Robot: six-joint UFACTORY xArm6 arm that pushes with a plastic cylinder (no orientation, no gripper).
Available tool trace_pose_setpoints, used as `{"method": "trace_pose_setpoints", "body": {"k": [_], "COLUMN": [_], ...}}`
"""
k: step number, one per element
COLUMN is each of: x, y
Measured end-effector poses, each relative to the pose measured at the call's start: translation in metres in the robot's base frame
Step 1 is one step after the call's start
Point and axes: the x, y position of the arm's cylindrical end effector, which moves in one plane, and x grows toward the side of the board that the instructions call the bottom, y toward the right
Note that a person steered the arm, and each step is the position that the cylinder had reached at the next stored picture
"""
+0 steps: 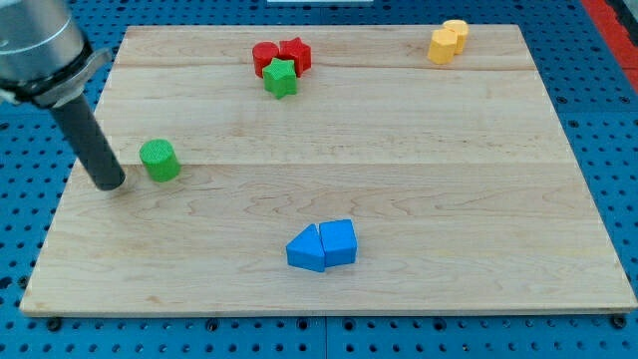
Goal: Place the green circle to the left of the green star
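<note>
My tip [110, 183] holds nothing and is set just left of the green circle [159, 160], apart from it. The green star [281, 78] is found toward the view's upper right, so a push that way is judged necessary.

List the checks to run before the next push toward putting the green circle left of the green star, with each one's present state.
1. my tip in view: ok.
2. Tip close to the green circle, on its left: ok.
3. Tip touching circle: not ok.
4. Spot left of the green star free: ok.
5. Red blocks clear of the star: not ok, they touch it.
6. Circle already placed: not ok.
</note>
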Motion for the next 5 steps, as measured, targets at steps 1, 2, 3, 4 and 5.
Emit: {"method": "trace_pose_setpoints", "body": {"k": [1, 2, 3, 4, 5], "x": [-0.013, -0.061, -0.094, -0.078, -0.045], "y": [0.023, 0.048, 0.077, 0.072, 0.091]}}
